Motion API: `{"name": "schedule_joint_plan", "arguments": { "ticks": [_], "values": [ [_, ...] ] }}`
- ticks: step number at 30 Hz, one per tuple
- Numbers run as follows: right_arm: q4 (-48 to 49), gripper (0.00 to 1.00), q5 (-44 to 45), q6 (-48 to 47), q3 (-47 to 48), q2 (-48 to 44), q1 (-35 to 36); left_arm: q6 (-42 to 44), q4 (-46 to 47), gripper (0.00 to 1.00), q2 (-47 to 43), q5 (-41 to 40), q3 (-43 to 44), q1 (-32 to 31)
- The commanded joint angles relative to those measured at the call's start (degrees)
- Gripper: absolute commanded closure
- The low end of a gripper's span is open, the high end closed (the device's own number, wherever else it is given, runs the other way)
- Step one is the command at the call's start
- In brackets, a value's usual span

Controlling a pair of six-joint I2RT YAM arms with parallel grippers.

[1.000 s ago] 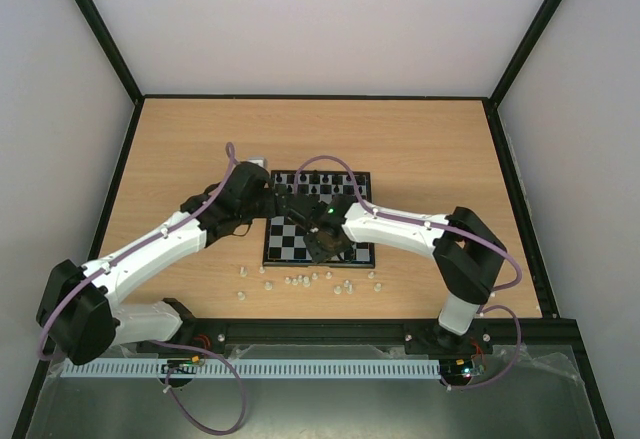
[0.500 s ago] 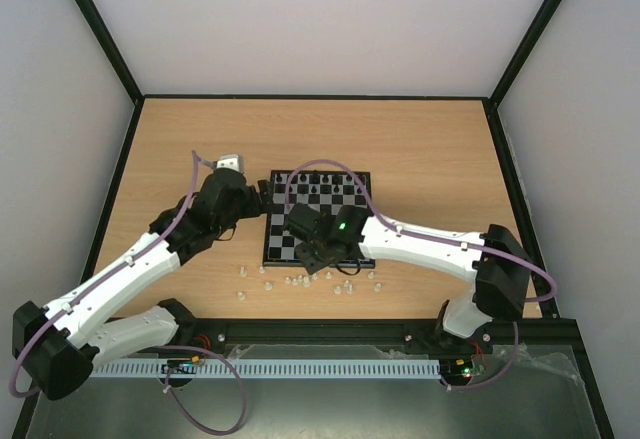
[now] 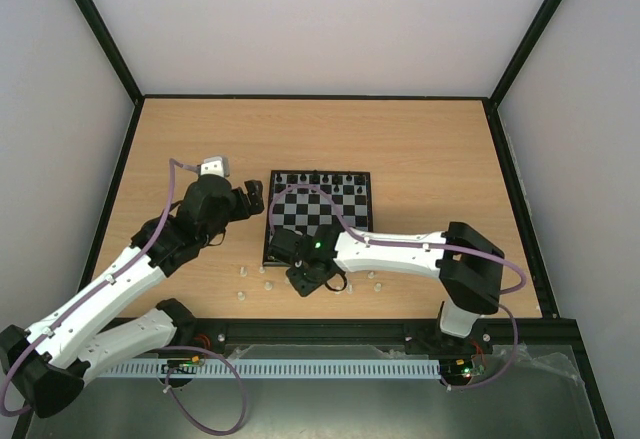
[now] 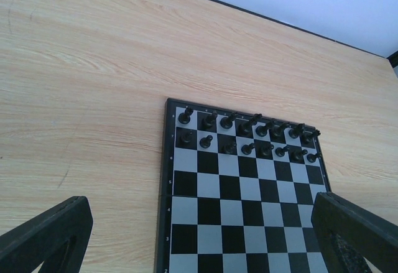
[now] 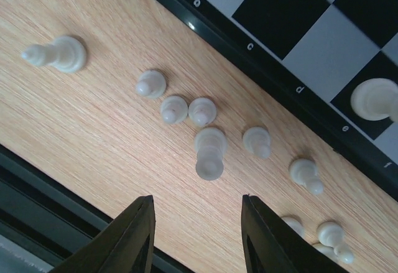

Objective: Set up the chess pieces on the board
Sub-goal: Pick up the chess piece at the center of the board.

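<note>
The board (image 3: 340, 209) lies mid-table. Black chess pieces (image 4: 249, 137) fill its two far rows. Several white chess pieces (image 5: 186, 108) stand loose on the wood just off the board's near edge; a taller one (image 5: 209, 153) is straight ahead of my right gripper (image 5: 199, 232), which hangs open over them with nothing between its fingers. One white piece (image 5: 373, 99) stands on a dark square of the board's near row. My left gripper (image 4: 199, 248) is open and empty, at the board's left side, with its fingers (image 4: 46, 239) spread wide.
The black frame rail (image 5: 37, 183) runs close behind the right gripper at the table's near edge. More white pieces (image 3: 243, 271) are scattered left of the right arm (image 3: 400, 249). The wooden table (image 3: 430, 149) is walled on three sides.
My right gripper came off the board toward the near edge and now hangs over the loose white pieces. The left arm drew back to the left, away from the board.
</note>
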Motion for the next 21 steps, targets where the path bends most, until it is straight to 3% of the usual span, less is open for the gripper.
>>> {"name": "schedule_joint_plan", "arguments": {
  "ticks": [1,18,21],
  "values": [
    [0.0,0.62,-1.43,0.31,-0.86,2.63,0.35,-0.13,-1.51,0.0,-0.59,-1.08,-0.88,0.18],
    [1.94,0.64,-0.3,-1.23,-1.2,4.42,-3.08,0.2,-0.74,0.0,-0.09,-0.94,-1.1,0.18],
    [2.01,0.69,-0.6,-1.69,-1.0,4.68,-3.72,0.19,-0.55,0.01,-0.03,-1.03,-1.15,0.18]
  ]
}}
